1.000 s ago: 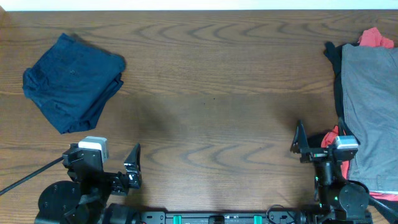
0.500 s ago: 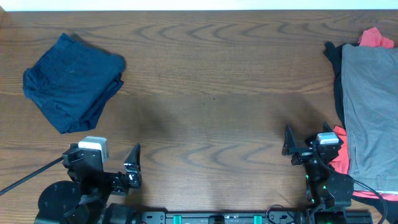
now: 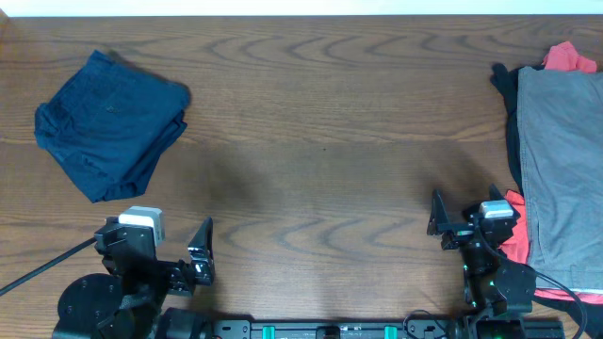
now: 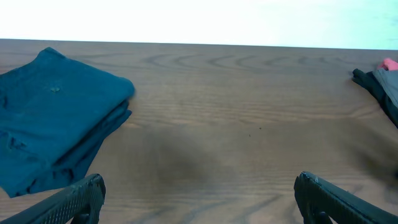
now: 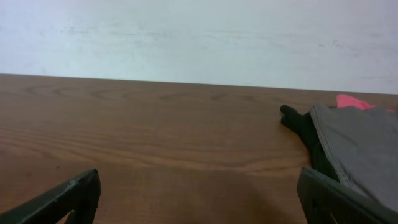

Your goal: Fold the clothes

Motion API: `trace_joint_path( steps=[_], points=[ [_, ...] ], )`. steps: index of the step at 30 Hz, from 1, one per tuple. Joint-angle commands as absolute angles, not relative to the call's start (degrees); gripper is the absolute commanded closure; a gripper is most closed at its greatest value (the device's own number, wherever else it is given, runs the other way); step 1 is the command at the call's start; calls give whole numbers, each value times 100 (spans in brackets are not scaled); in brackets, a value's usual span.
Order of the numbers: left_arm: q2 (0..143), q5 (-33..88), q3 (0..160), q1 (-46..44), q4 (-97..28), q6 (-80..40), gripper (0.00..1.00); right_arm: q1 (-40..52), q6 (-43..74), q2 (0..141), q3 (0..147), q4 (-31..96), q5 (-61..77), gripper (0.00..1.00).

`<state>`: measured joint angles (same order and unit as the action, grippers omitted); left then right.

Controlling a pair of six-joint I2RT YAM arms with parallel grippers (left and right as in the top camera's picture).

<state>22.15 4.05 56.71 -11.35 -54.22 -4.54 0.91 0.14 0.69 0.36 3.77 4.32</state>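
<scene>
A folded dark navy garment point(image 3: 108, 122) lies at the far left of the table; it also shows in the left wrist view point(image 4: 53, 118). A pile of clothes sits at the right edge: a grey piece point(image 3: 565, 160) on top, a black piece point(image 3: 504, 80) under its left side, red fabric point(image 3: 570, 58) at the back and red point(image 3: 513, 235) at the front. The grey piece point(image 5: 360, 146) shows in the right wrist view. My left gripper point(image 3: 203, 250) point(image 4: 199, 199) is open and empty near the front edge. My right gripper point(image 3: 438, 224) point(image 5: 199, 199) is open and empty, left of the pile.
The wooden table point(image 3: 320, 141) spans the view, with a pale wall point(image 5: 199, 37) behind its far edge. A black cable point(image 3: 42, 264) runs from the left gripper's wrist to the left edge of the view.
The right arm has drawn back from the clothes pile, moving left and toward the front edge between 1.0 s and 0.5 s ago. Since then nothing has moved. The left arm stayed still.
</scene>
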Motion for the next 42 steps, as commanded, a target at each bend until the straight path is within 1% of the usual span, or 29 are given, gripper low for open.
trace_joint_path(
  steps=[1,13,17,20,23,28,36,42],
  points=[
    [2198,338,5658,-1133,-5437,-502,2,34,-71,27,32,395,495,1],
    [2198,338,5658,-1133,-5437,-502,2,34,-71,27,30,395,495,1],
    [2189,-67,5631,-1109,-5795,-412,2,34,-71,27,32,395,495,1],
    [2126,-113,5306,-801,-5795,-388,2,34,-71,27,32,395,495,1],
    [1935,-67,4672,-390,-5507,-392,2,34,-71,27,32,395,495,1],
    [1258,102,3306,56,-4436,-440,2,34,-71,27,32,395,495,1],
    [27,102,1466,172,-2027,-478,2,34,-71,27,32,395,495,1],
    [10,102,440,169,200,-475,2,34,-71,27,32,395,495,1]
  ],
)
